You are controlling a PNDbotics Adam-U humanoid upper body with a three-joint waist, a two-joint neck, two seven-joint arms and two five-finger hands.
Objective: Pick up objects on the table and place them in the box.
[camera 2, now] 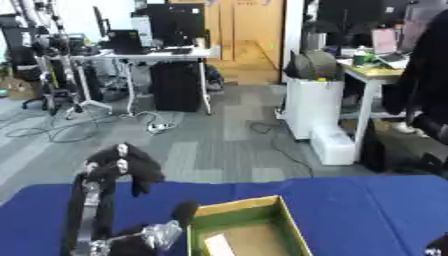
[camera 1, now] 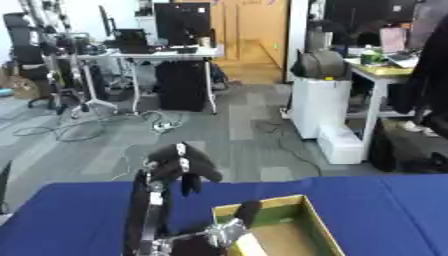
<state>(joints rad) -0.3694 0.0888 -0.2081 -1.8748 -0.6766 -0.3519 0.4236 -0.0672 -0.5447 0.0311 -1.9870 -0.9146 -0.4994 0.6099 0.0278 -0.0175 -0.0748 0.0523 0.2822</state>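
Note:
An open cardboard box [camera 2: 293, 227] with a yellow-green rim stands on the blue table [camera 1: 385, 210] at the lower middle. A pale flat thing [camera 2: 217, 245] lies inside it by the left wall. My left hand [camera 1: 188, 244] is raised just left of the box, fingers [camera 1: 179, 167] pointing up with their tips bent to the right and the thumb [camera 1: 248, 210] by the box's far-left corner. It holds nothing. Only a dark tip [camera 2: 435, 250] shows at the lower right corner of the right eye view, perhaps my right hand. No loose object shows on the cloth.
Beyond the table's far edge lies grey office floor with cables, desks [camera 1: 166, 55], a white cabinet [camera 1: 319, 107] and a dark bag [camera 1: 407, 147].

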